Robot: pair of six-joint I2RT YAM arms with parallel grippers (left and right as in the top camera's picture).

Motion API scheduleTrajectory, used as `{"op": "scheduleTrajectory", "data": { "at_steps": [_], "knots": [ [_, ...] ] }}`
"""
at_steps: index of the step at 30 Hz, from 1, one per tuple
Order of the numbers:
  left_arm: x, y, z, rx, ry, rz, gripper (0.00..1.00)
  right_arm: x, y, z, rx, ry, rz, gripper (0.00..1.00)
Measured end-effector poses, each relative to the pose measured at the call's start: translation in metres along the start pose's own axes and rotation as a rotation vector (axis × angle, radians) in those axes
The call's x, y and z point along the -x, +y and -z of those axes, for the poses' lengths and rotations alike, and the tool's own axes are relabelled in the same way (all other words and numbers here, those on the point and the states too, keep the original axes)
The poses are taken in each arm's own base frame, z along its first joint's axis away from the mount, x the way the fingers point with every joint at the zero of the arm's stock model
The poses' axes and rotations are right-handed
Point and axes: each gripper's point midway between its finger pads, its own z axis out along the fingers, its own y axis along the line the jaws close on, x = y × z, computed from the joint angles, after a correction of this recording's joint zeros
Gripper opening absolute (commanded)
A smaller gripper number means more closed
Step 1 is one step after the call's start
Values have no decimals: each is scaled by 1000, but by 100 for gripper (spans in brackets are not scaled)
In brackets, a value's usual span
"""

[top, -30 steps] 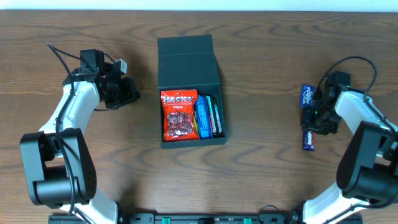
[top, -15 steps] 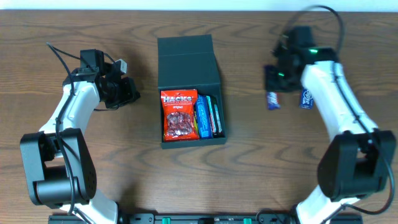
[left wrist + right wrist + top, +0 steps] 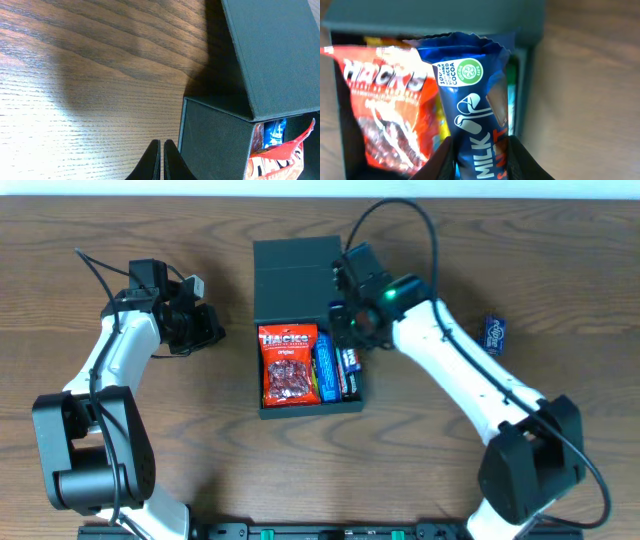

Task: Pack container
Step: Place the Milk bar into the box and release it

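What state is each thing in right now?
container: lid open, partly packed.
red bag: lying inside the container, left side.
milk chocolate bar: gripped, over the open container.
blue packet: lying outside, right of the container.
left gripper: shut, empty.
right gripper: shut on the milk chocolate bar.

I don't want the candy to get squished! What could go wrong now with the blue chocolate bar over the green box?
The right gripper holds the dark blue milk chocolate bar near its middle, so its free ends might snag. The dark teal-green square cardboard box looks nearly full: the red Hacks bag and upright blue packets leave a narrow gap, so the bar may land on top or crush them.
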Motion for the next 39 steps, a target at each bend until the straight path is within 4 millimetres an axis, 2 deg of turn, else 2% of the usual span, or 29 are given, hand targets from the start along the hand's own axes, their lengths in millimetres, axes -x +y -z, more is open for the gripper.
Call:
{"op": "scheduleTrajectory", "data": {
  "at_steps": [6, 15, 16, 17, 21, 26, 30, 32, 35, 36, 39],
  "knots": [
    [-1, 0, 0, 1, 3, 2, 6, -11, 2, -5, -27, 35, -25, 1],
    [-1, 0, 0, 1, 3, 2, 6, -21, -9, -37, -117, 92, -28, 3],
    [-1, 0, 0, 1, 3, 2, 6, -21, -10, -38, -122, 92, -29, 14],
    [-1, 0, 0, 1, 3, 2, 6, -21, -10, -38, -124, 92, -30, 38],
    [-1, 0, 0, 1, 4, 2, 6, -20, -11, -38, -133, 84, -33, 54],
    [-1, 0, 0, 0, 4, 2, 6, -18, -11, -37, -141, 77, -32, 56],
    [-1, 0, 0, 1, 5, 3, 6, -11, -19, -18, -217, 74, -26, 57],
    [-1, 0, 0, 1, 5, 3, 6, 2, -27, -1, -282, 31, -20, 58],
    [-1, 0, 0, 1, 5, 3, 6, 23, -50, 23, -389, -38, -26, 57],
    [-1, 0, 0, 1, 6, 3, 6, 26, -63, 28, -419, -43, -39, 56],
    [-1, 0, 0, 1, 6, 3, 6, 38, -118, 36, -480, -36, -127, 55]
  ]
}}
